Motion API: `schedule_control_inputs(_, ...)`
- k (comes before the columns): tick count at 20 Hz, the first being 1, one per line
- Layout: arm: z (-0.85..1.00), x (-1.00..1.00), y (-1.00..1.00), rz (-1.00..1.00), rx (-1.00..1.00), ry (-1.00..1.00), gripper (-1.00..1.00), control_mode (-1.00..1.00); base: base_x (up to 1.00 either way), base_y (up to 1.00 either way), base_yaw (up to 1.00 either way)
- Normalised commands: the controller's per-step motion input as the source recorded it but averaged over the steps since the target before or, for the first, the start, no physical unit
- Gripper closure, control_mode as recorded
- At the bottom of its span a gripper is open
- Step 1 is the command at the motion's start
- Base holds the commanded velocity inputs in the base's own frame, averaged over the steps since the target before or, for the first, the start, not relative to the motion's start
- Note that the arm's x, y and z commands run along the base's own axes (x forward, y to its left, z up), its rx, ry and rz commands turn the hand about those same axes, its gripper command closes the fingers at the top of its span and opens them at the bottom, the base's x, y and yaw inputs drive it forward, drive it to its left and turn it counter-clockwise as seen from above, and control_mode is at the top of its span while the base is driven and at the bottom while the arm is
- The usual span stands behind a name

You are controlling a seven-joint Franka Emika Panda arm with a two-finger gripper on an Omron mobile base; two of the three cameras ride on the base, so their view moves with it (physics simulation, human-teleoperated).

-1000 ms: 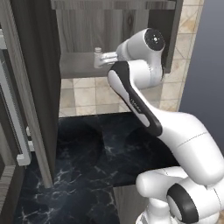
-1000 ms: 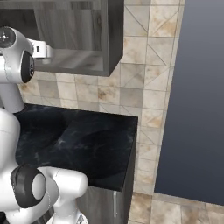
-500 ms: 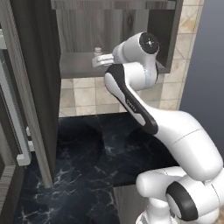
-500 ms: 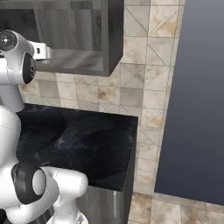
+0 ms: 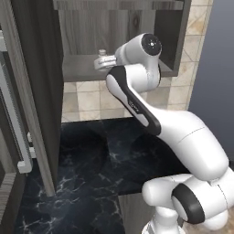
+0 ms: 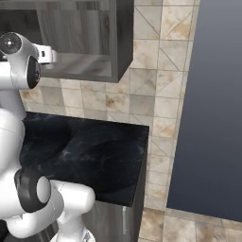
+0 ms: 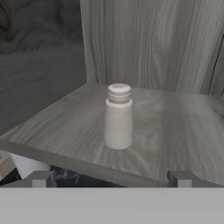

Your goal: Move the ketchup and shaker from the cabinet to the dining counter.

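Plainly, the shaker bears no legible writing.

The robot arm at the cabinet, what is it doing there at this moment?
The white arm reaches up into the open cabinet, its gripper open and empty at the front edge of the lower board. Straight ahead of it the shaker stands upright and alone on that board, not touched. The fingertips stand on either side of its line, so a grasp of the shaker looks likely next. The black counter lies below.
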Motion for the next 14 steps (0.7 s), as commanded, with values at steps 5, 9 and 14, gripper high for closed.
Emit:
schedule_control_inputs(5, -0.02, 0.25, 0.0, 0.0, 0.0, 0.0, -1.0, -1.0, 0.0, 0.0, 0.0)
schedule_control_inputs(9, -0.01, 0.21, 0.04, 0.0, 0.0, 0.0, -1.0, -1.0, 0.0, 0.0, 0.0)
schedule_control_inputs(14, 0.0, 0.17, 0.01, 0.0, 0.0, 0.03, -1.0, -1.0, 0.0, 0.0, 0.0)
